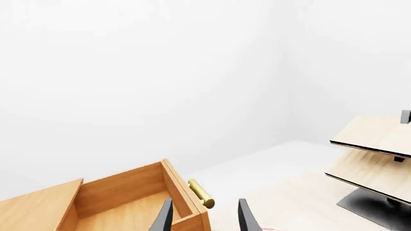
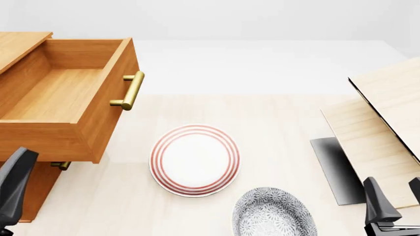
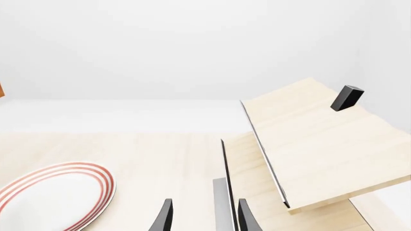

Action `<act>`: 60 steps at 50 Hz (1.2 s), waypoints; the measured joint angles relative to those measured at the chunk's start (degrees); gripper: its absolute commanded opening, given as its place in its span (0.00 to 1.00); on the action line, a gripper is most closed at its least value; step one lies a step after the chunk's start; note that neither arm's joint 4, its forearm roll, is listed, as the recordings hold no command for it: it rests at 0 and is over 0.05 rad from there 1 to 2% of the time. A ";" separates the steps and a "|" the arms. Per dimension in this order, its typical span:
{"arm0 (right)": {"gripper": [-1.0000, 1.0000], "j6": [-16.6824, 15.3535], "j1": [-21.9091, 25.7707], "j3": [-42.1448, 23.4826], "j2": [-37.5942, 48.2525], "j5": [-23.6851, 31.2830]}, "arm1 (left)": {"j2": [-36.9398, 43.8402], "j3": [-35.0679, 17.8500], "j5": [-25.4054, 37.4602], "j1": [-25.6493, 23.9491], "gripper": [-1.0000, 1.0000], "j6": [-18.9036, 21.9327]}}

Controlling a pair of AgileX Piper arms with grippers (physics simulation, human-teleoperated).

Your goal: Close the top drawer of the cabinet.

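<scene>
The cabinet [image 2: 26,196] stands at the table's left. Its top drawer [image 2: 62,93] is pulled far out and is empty, with the brass bar handle [image 2: 129,91] on its front. The drawer [image 1: 128,202] and handle [image 1: 200,193] also show in the left wrist view. My left gripper [image 1: 205,219] is open and empty, its fingers on either side of the drawer's front corner but short of it. One of its fingers [image 2: 15,184] shows near the cabinet's front. My right gripper [image 2: 397,194] is open and empty at the near right, far from the cabinet.
A red-striped white plate [image 2: 195,160] and a grey patterned plate [image 2: 272,214] lie mid-table. A rack of pale wood boards [image 2: 387,123] on a dark base [image 2: 335,167] stands at right, just ahead of my right gripper. The lower drawer's handle [image 2: 60,165] peeks out under the top drawer.
</scene>
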 measured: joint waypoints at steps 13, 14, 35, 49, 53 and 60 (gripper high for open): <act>1.00 0.00 -0.01 0.03 0.00 -0.03 | 9.48 -4.94 -7.21 -11.60 1.00 3.83; 1.00 0.00 -0.01 0.03 0.00 -0.03 | 10.15 -5.26 -7.80 -12.34 1.00 4.06; 1.00 0.00 -0.02 0.04 0.00 -0.04 | 26.05 -13.55 -17.33 -26.92 1.00 7.93; 1.00 0.00 -0.02 0.04 0.00 -0.04 | 34.82 -18.78 -21.91 -32.79 1.00 10.65; 1.00 0.00 -0.01 0.04 0.00 -0.04 | 37.02 -19.94 -22.93 -33.97 1.00 11.52; 1.00 0.00 -0.01 0.04 0.00 -0.04 | 40.53 -21.59 -24.51 -35.47 1.00 12.91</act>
